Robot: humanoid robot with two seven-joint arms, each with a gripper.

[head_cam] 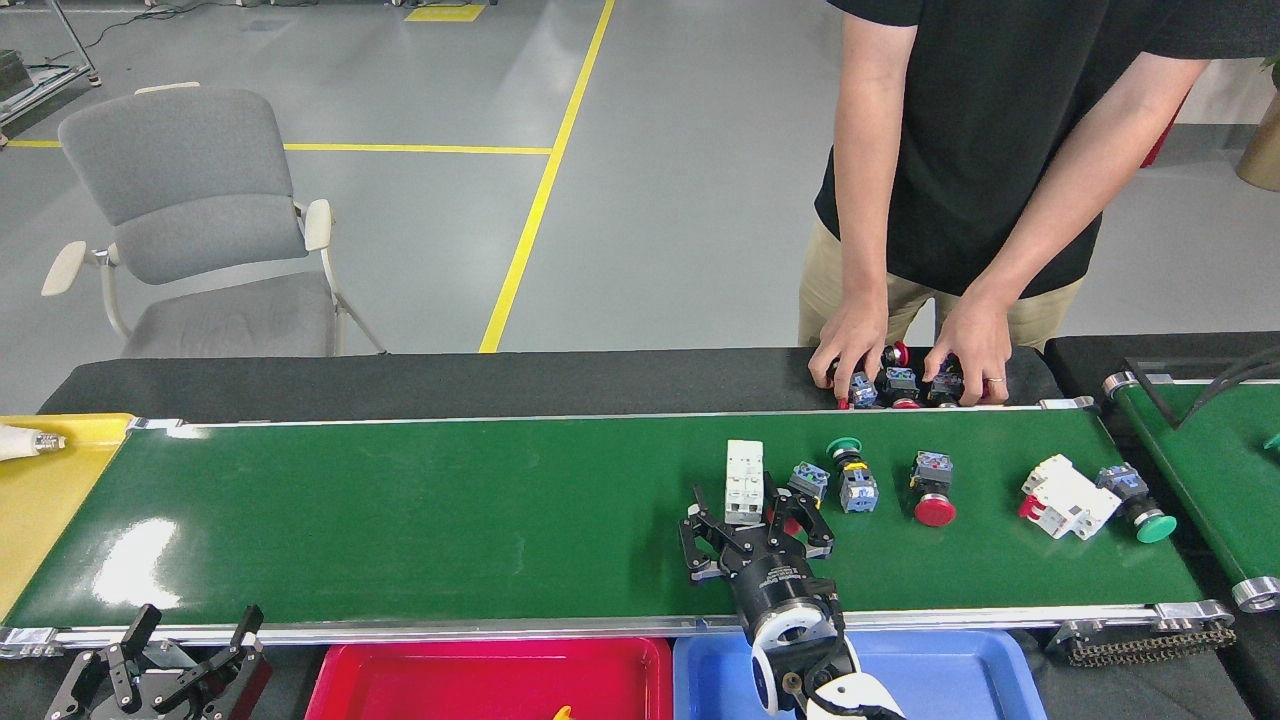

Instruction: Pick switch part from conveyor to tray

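Conveyor (pixel 400 520) belt glossy dark green, smooth, glare patches at left; side rails bare silver metal. White breaker (pixel 743 481) matt white plastic. Red mushroom button (pixel 934 508) shiny plastic. Red tray (pixel 480 680) and blue tray (pixel 950 675) smooth glossy plastic. Right gripper (pixel 755 535) matt black metal. Chair (pixel 190 220) grey woven cloth, cream plastic armrests. Floor (pixel 400 80) smooth grey with a dull sheen, yellow painted lines.

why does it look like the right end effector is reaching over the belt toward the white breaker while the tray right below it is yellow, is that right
Not quite. The head view shows the right end effector closing over the conveyor at the white breaker, but the tray below it is blue, not yellow.
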